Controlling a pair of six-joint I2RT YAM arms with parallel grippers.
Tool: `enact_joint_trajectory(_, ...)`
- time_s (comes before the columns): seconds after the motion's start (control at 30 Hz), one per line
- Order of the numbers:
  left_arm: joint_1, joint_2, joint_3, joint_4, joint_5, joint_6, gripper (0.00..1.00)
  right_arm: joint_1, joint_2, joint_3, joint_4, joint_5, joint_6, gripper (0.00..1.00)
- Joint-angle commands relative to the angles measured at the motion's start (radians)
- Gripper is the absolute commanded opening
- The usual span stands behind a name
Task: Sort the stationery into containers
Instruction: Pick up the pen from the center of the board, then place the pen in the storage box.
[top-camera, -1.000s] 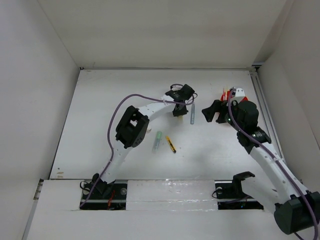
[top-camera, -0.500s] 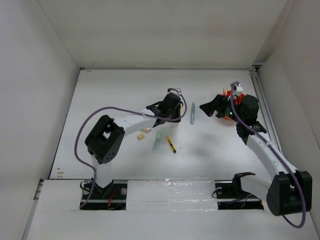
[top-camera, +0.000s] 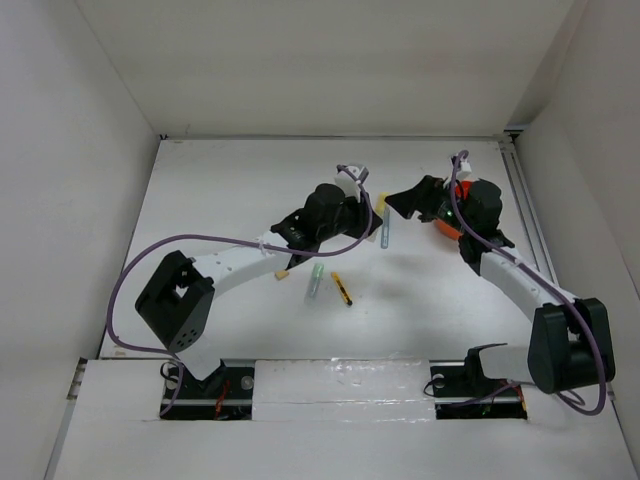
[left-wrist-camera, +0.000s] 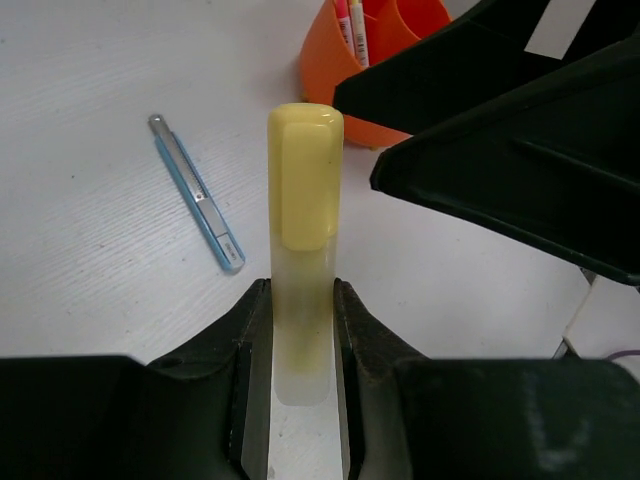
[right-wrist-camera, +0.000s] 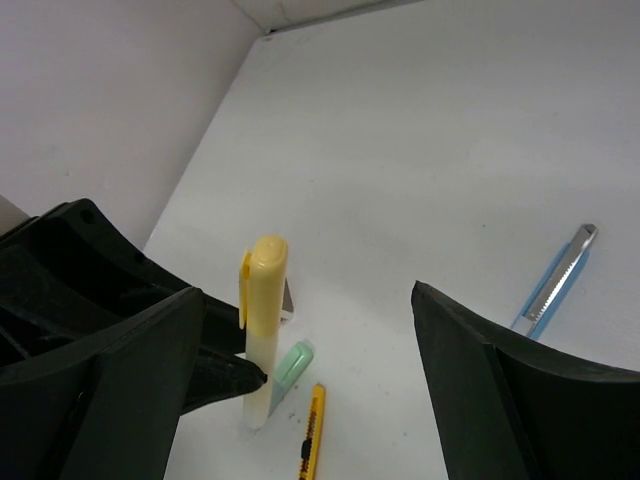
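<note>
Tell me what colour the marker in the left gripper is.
The marker is pale yellow, clearest in the left wrist view.

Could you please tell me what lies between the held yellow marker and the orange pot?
The open right hand lies between the yellow marker, gripped by the left hand, and the orange pot; the top view shows this best.

no readable text, labels or numbers anywhere

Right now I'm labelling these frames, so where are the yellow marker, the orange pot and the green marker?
yellow marker (left-wrist-camera: 305, 175): left wrist view, on its cap.
orange pot (left-wrist-camera: 325, 85): left wrist view, on its outer wall.
green marker (top-camera: 315, 283): top view, on the middle of its barrel.
</note>
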Motion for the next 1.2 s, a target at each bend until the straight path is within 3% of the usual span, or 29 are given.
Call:
enact_joint_trajectory(0.0,0.001,-0.033,-0.005,0.083,0.067,0.022,0.00,0.021,0.000,0.033,0.139,-0.036,0.035,0.89)
enact_joint_trajectory(0.1,0.001,-0.033,-0.005,0.094,0.067,0.013,0.00,0.043,0.035,0.043,0.139,-0.026,0.044,0.87)
enact_joint_trajectory(0.33,0.001,-0.042,-0.005,0.106,0.096,0.024,0.00,0.113,0.115,0.063,0.151,-0.025,0.063,0.62)
enact_joint_trajectory(0.4,0.001,-0.042,-0.005,0.115,0.135,0.024,0.00,0.113,0.115,0.064,0.179,-0.035,0.063,0.42)
enact_joint_trajectory(0.47,0.001,-0.033,-0.005,0.115,0.145,0.034,0.00,0.124,0.124,0.082,0.199,-0.044,0.063,0.08)
enact_joint_trajectory(0.5,0.001,-0.033,-0.005,0.115,0.145,0.034,0.00,0.124,0.124,0.082,0.199,-0.053,0.063,0.00)
enact_joint_trajectory(0.53,0.001,-0.033,-0.005,0.103,0.145,0.044,0.02,0.112,0.124,0.082,0.199,-0.053,0.063,0.00)
enact_joint_trajectory(0.57,0.001,-0.033,-0.005,0.103,0.145,0.044,0.18,0.101,0.113,0.093,0.199,-0.062,0.048,0.00)
enact_joint_trajectory(0.63,0.001,-0.047,-0.005,0.085,0.124,0.044,0.77,0.052,0.113,0.093,0.199,-0.062,0.020,0.00)
enact_joint_trajectory(0.67,0.001,-0.047,-0.005,0.085,0.124,0.044,1.00,0.031,0.113,0.105,0.199,-0.062,0.008,0.00)
enact_joint_trajectory(0.9,0.001,-0.140,-0.046,0.049,0.033,0.005,1.00,-0.214,0.159,0.195,0.268,-0.157,-0.163,0.00)
enact_joint_trajectory(1.17,-0.039,-0.171,-0.068,0.049,0.033,0.024,1.00,-0.410,0.366,0.309,0.467,-0.225,-0.102,0.00)
